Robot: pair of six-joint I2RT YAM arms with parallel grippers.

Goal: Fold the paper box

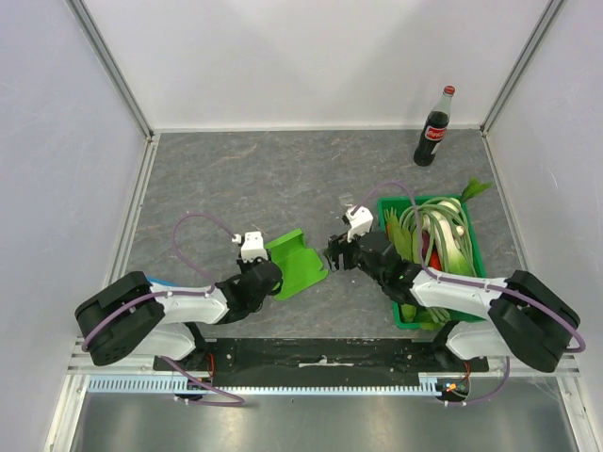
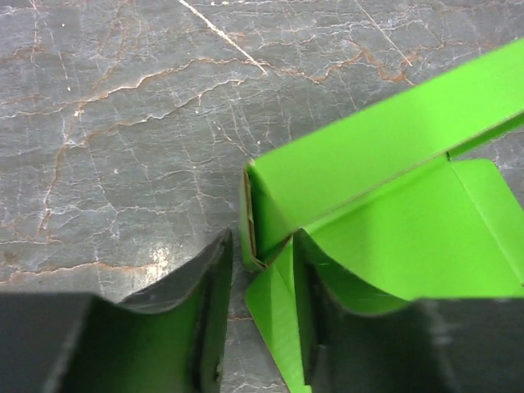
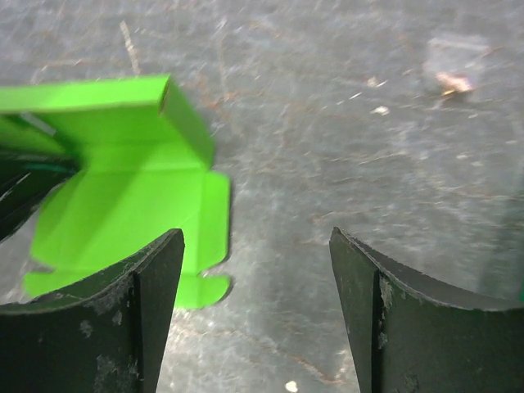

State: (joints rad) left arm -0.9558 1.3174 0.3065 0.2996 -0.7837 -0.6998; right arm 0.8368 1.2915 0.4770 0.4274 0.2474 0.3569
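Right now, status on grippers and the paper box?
Left gripper partly open, paper box flap between its fingers. Right gripper open, empty, beside the box. Box partly folded. Vegetable crate off to the right, not in the way.

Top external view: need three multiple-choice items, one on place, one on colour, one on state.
1. Where is the paper box?
A) in the crate
B) on the table, between the left pincer and the right pincer
C) beside the bottle
2. What colour is the paper box?
A) lime green
B) blue
C) white
3. How is the right pincer?
A) shut on the box
B) shut, empty
C) open, empty

1 B: it lies on the grey table, left of the crate and far from the bottle.
2 A: it is bright lime green in all three views.
3 C: the right wrist view shows its fingers wide apart with nothing held between them.
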